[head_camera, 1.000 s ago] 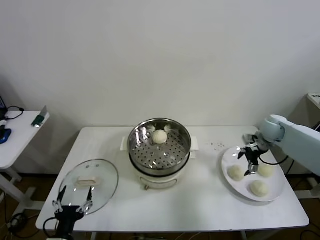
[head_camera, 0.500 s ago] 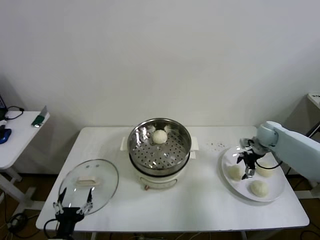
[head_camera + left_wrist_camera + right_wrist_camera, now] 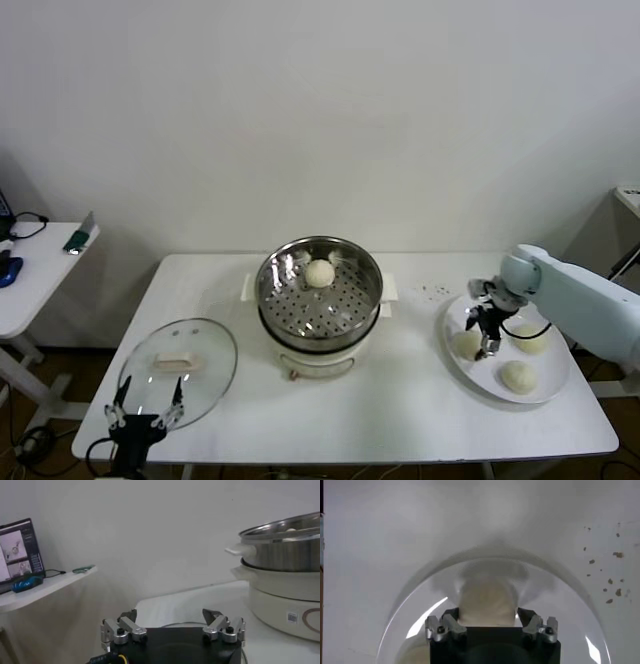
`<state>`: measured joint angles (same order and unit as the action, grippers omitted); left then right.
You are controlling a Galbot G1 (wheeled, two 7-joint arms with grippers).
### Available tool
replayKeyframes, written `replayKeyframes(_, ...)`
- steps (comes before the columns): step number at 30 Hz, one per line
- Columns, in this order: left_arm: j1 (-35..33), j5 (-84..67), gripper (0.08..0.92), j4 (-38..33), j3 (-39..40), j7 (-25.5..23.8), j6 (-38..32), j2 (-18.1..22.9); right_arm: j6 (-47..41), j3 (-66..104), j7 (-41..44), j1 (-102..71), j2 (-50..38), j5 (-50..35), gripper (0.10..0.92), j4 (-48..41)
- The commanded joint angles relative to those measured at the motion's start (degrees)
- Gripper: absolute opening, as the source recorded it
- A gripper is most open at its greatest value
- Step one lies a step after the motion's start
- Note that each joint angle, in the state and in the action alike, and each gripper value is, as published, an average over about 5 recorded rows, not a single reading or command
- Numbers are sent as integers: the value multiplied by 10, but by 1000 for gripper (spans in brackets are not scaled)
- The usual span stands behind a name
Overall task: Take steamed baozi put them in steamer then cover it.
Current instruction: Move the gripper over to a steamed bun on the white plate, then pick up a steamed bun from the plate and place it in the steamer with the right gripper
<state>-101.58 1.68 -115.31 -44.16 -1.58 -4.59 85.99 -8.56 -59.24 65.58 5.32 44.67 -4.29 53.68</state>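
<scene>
Jaws of our right gripper (image 3: 486,621) straddle 1 cream-white pleated dough bun (image 3: 487,600) on the flat white plate (image 3: 455,318), closing but grip unconfirmed; left gripper (image 3: 148,400) idles open.

Lab-like test room, bare white wall (image 3: 320,110), white table (image 3: 400,400), side desk with laptop (image 3: 20,550)

A white table (image 3: 400,410) stands against a plain pale wall (image 3: 330,110), with a scatter of dark crumbs (image 3: 432,291) near its far right edge. A flat white plate (image 3: 552,385) sits at the table's right end. Off to the left is a smaller white side table (image 3: 30,290) (it carries a green object (image 3: 78,238), a blue one (image 3: 8,271) and a lit screen (image 3: 17,547)).
</scene>
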Motion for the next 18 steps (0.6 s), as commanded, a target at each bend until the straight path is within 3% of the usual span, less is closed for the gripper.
replayKeyframes(1, -2, -1, 823, 0, -1, 1, -1, -1, 1, -5, -1, 2, 4, 1, 717, -4)
replayKeyframes(9, -11, 1, 823, -4, -1, -4, 2, -3, 9, -36, -4, 63, -16, -36, 696, 17)
replayKeyframes(18, -7, 12, 823, -14, 14, -6, 2, 1, 8, -226, 6, 331, 9, -186, 696, 39)
